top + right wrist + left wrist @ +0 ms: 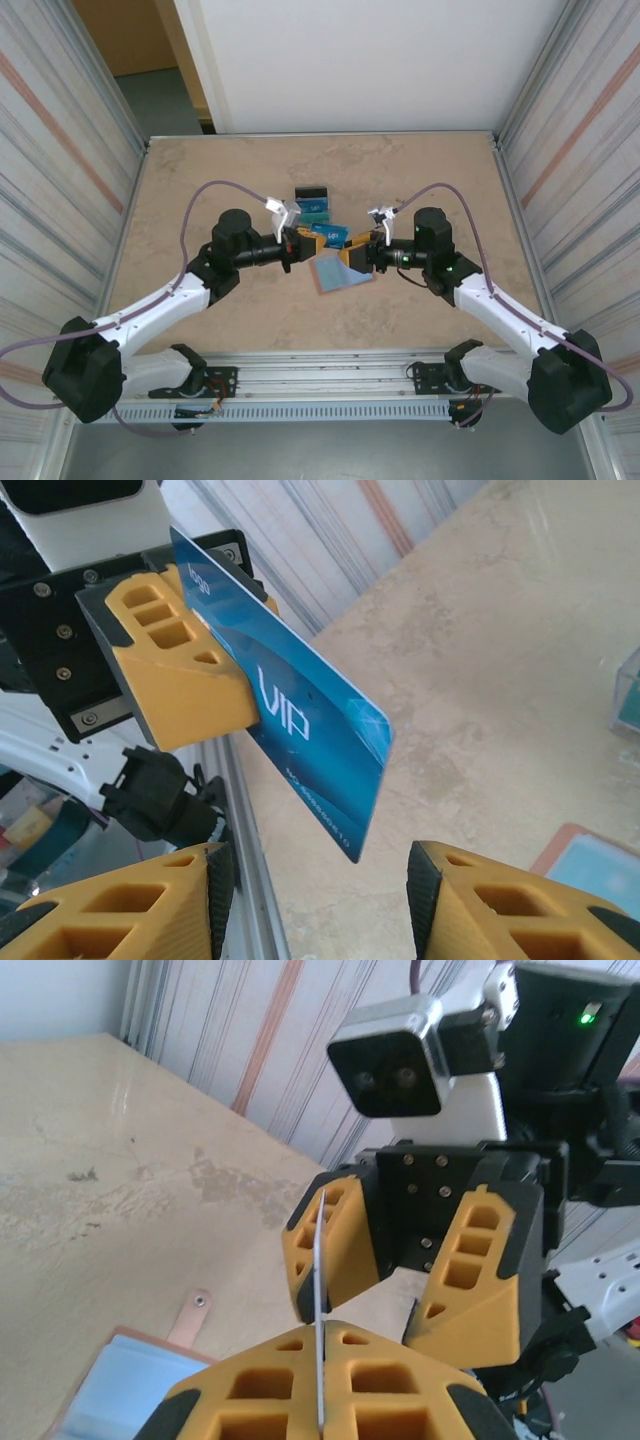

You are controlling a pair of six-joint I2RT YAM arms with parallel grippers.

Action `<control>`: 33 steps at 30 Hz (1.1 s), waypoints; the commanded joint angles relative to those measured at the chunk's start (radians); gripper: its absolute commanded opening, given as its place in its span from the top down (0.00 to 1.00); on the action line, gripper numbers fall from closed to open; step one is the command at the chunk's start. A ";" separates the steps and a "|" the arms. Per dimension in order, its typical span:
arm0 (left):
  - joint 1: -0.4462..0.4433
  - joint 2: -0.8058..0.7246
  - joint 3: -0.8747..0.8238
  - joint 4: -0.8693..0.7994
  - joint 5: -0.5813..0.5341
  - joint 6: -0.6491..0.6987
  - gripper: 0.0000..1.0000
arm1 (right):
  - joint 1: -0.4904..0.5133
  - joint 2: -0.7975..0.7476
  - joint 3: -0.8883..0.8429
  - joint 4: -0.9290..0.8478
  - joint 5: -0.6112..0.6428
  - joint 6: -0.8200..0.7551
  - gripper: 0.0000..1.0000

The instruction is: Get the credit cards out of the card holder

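While clamped in left jaws, card (300, 720) (end free)

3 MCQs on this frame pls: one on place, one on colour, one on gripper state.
1. Where is the reddish-brown leather card holder?
A. open on the tan table
B. on the metal rail
C. against the back wall

2. What colour is the thin plastic card marked VIP?
A. black
B. blue
C. red

3. How is the right gripper?
A. shut on the card
B. open
C. shut on the card holder

Answers:
1 A: the top view shows it lying flat, with its pale blue lining up.
2 B: its blue face shows in the right wrist view.
3 B: a wide gap stands between its fingers, and it is the left gripper that pinches the card.
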 commanded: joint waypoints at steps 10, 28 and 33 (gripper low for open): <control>0.006 -0.036 -0.029 0.132 0.045 -0.111 1.00 | 0.010 0.038 0.071 0.137 -0.079 0.051 0.55; 0.018 -0.104 0.078 -0.152 0.036 0.080 0.37 | 0.020 -0.039 0.173 -0.285 -0.043 -0.185 1.00; 0.018 -0.123 0.189 -0.400 -0.008 0.303 0.31 | 0.020 -0.014 0.220 -0.407 -0.069 -0.268 1.00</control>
